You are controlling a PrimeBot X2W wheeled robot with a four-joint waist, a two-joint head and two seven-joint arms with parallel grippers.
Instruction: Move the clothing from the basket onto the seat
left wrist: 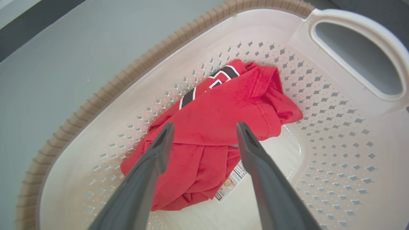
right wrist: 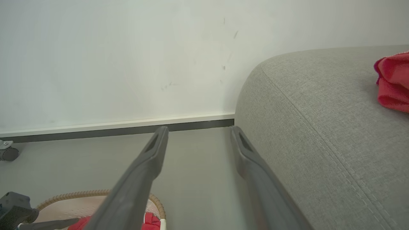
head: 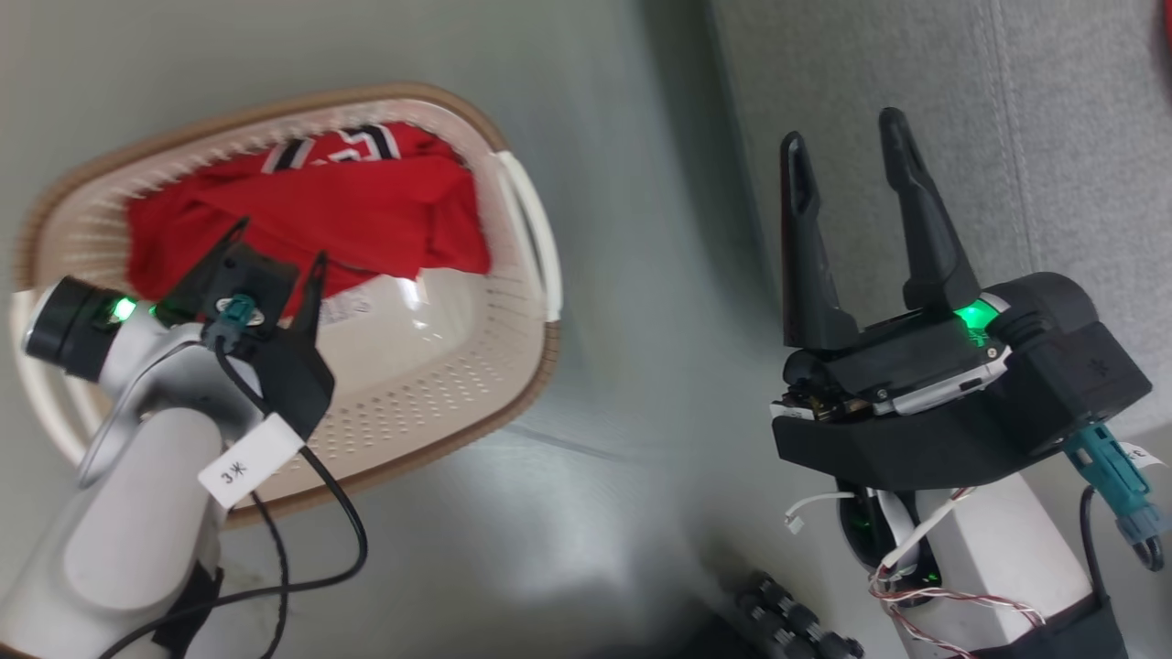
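Two pairs of jaws gape, left over clothing [left wrist: 217, 127] in the basket [left wrist: 335, 127], right beside the seat [right wrist: 319, 127], grey floor [head: 641, 302] between.

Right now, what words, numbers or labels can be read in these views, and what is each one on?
"3米": on the white tag fixed to a black cable.
"S058", as far as it can be made out: on the label sticker on the bottom of the basket; its finer print is too small to read.
The black-and-white numeral on the red jersey is folded over and cannot be read.
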